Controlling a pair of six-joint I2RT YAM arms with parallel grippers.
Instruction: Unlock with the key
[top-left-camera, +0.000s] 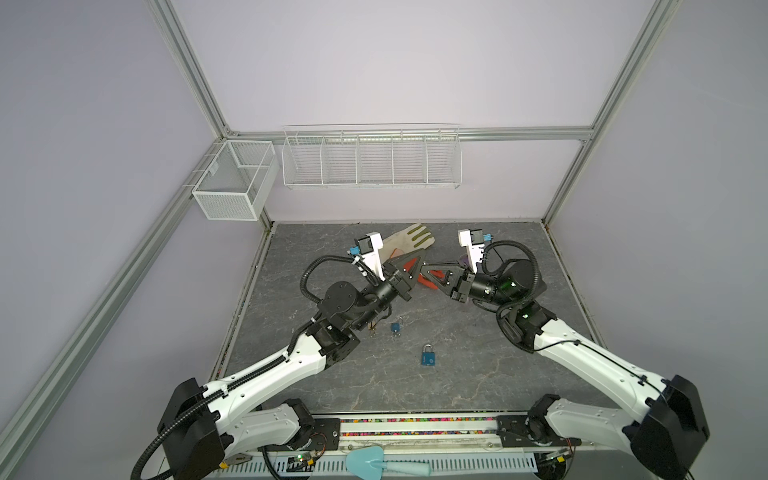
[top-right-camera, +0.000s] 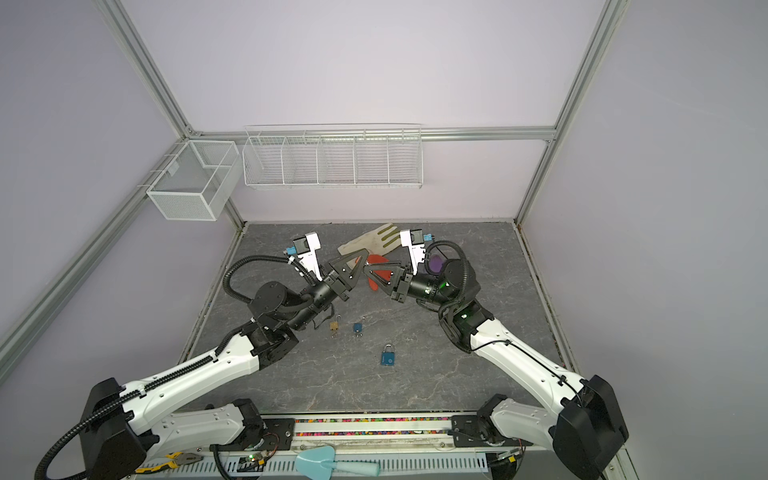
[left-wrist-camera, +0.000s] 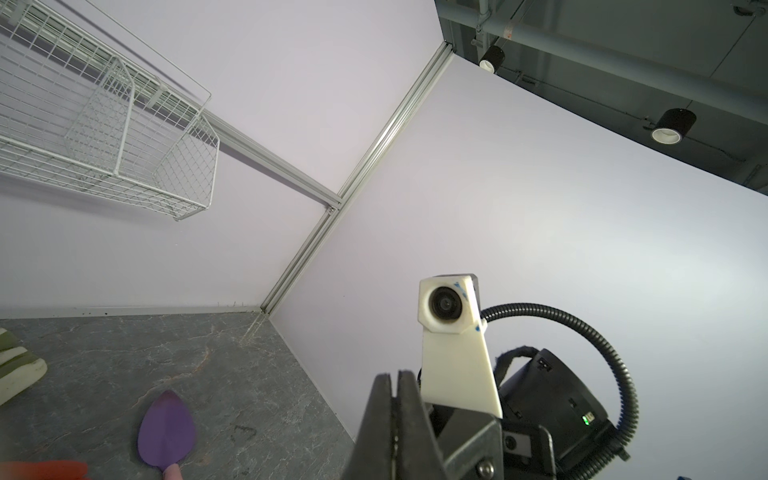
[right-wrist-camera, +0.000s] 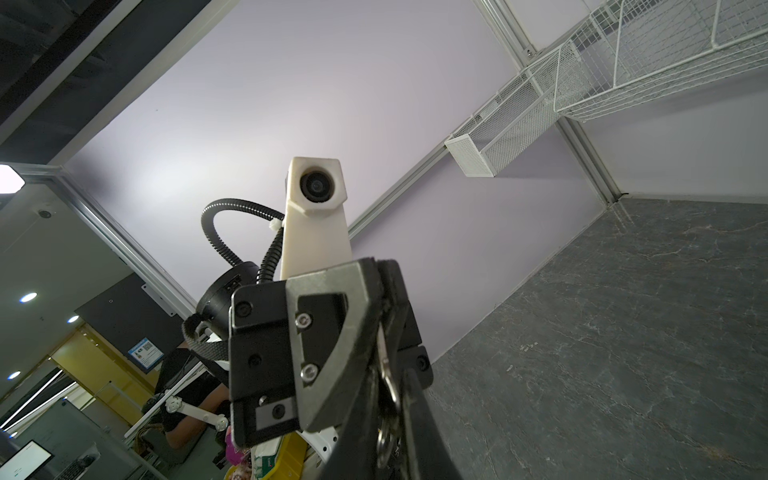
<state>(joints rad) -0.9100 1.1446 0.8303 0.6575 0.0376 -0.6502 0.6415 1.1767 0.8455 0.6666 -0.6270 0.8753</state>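
Key (right-wrist-camera: 385, 365) sits clamped in left pincer (top-left-camera: 420, 260), between fingers of right pincer (top-left-camera: 423, 271).

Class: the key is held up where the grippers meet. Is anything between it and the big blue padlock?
Nothing visible. The big blue padlock lies alone on bare table, nearer the robot's base than the key; the small blue padlock sits aside.
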